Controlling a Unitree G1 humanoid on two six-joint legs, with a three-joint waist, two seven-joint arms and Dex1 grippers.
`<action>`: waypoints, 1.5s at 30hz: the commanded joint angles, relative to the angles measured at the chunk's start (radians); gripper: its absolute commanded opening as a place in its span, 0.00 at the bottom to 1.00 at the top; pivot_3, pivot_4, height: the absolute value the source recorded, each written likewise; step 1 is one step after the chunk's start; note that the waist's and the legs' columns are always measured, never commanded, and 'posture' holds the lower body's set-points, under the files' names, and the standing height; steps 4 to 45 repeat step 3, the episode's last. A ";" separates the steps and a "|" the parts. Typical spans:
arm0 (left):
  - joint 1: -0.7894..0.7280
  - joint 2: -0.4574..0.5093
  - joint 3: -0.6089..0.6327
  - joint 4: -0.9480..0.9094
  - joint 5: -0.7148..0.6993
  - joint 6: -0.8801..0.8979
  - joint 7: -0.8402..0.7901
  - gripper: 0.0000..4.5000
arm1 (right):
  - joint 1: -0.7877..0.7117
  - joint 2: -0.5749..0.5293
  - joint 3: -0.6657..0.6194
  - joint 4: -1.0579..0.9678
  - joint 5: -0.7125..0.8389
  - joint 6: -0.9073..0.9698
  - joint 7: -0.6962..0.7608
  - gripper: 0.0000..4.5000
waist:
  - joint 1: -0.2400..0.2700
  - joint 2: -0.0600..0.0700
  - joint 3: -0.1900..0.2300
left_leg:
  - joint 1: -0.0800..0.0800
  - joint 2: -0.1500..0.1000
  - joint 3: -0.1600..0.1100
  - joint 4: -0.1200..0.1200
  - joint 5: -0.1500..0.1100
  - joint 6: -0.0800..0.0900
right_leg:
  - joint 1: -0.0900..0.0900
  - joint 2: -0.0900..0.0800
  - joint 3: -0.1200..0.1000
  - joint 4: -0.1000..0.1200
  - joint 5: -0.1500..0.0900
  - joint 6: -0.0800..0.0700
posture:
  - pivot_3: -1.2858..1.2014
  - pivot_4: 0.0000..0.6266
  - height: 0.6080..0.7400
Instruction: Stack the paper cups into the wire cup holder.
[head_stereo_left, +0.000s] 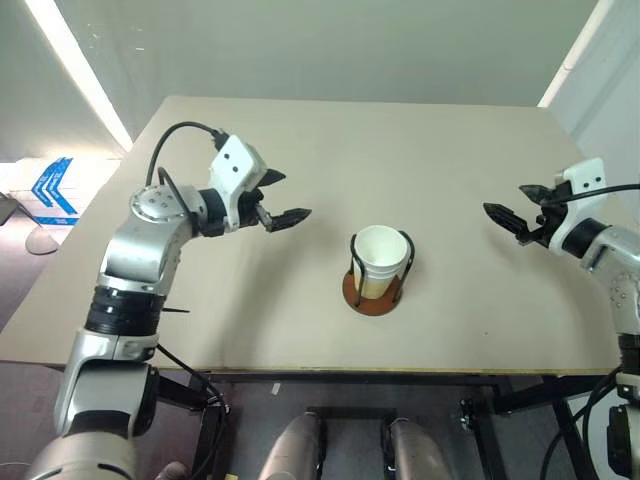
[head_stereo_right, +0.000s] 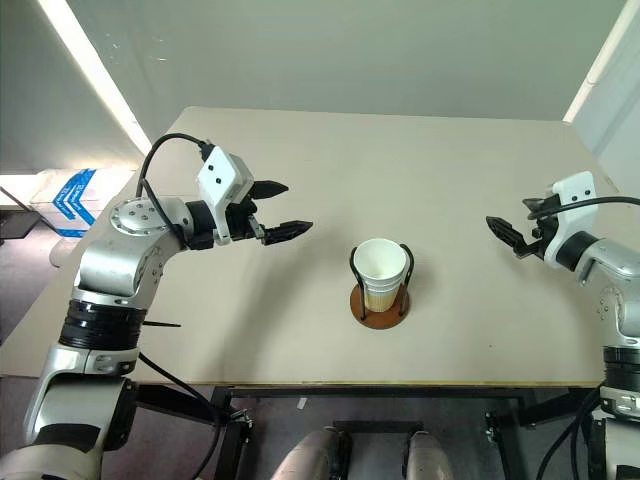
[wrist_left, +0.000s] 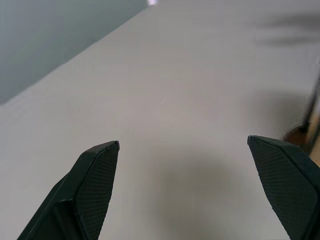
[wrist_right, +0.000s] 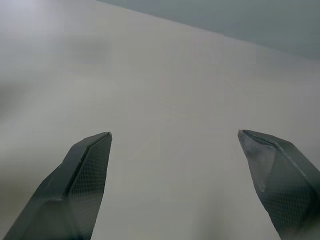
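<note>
Wide beige table (head_stereo_left: 300, 300), and right in the middle of it sits the wire cup holder (head_stereo_left: 378, 290), its reddish-brown disc flat on the tabletop and its black wire loops standing upright. Nested inside those loops are the paper cups (head_stereo_left: 380, 258), tan-yellow outside, white inside, the rolled white rim of the top one rising just above the wires; how many are stacked in there cannot be told from above. Around the holder the tabletop is plain beige on every side, with nothing between the holder and either arm. Off past the table's left edge, on the floor, lies a white sheet with blue arrow markings (head_stereo_left: 45, 190). Now the tools. The left gripper (head_stereo_left: 282, 198) hangs above the table to the left of the holder, near it but apart, pointing across toward it; its two black fingers (wrist_left: 95, 175) stand spread wide with only bare tabletop between them, holding nothing and touching nothing. In the left wrist view the brown base of the holder peeks in at the edge. Over on the right, the right gripper (head_stereo_left: 515, 205) hovers well apart from the holder, near the table's right edge, its fingers (wrist_right: 85, 175) likewise parted wide, empty, clear of the surface.
</note>
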 joint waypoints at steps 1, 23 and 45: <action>-0.033 -0.031 0.049 0.000 0.006 -0.012 0.081 1.00 | -0.039 -0.008 -0.004 0.041 -0.060 -0.077 -0.025 0.95 | 0.000 0.000 0.000 | 0.000 0.000 0.000 0.000 0.000 0.000 | 0.000 0.000 0.000 0.000 0.000 -0.001 | 0.52 0.24 1.00; -0.046 -0.053 0.052 0.047 0.024 -0.035 0.114 1.00 | -0.061 0.004 -0.005 0.086 -0.084 -0.093 -0.046 0.95 | 0.000 0.000 0.000 | 0.001 0.000 0.000 0.000 -0.001 0.001 | 0.001 0.000 0.000 0.000 0.001 -0.002 | 0.52 0.24 1.00; -0.046 -0.053 0.052 0.047 0.024 -0.035 0.114 1.00 | -0.061 0.004 -0.005 0.086 -0.084 -0.093 -0.046 0.95 | 0.000 0.000 0.000 | 0.001 0.000 0.000 0.000 -0.001 0.001 | 0.001 0.000 0.000 0.000 0.001 -0.002 | 0.52 0.24 1.00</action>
